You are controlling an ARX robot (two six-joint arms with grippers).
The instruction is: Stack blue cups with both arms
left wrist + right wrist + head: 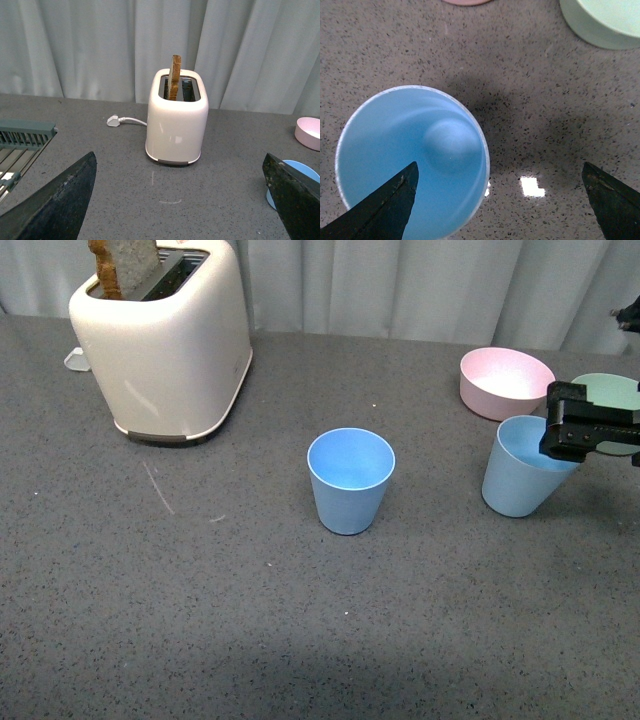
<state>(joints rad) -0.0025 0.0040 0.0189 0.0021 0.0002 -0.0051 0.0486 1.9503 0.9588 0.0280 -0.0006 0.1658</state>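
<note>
Two light blue cups stand upright on the grey table. One blue cup (350, 480) is at the middle. The other blue cup (522, 467) is at the right, and my open right gripper (585, 430) hovers at its far-right rim. In the right wrist view this cup (412, 165) lies under one fingertip (385, 207), with the gripper (500, 200) spread over its rim and the table beside it. My left gripper (180, 200) is open and empty over bare table in the left wrist view; the edge of a blue cup (300, 172) shows by one finger. The left arm is out of the front view.
A cream toaster (165, 340) with toast stands at the back left, its plug (114, 120) to the left of it. A pink bowl (505, 382) and a green bowl (612, 395) sit at the back right, near the right cup. A grey rack (22, 137) shows in the left wrist view.
</note>
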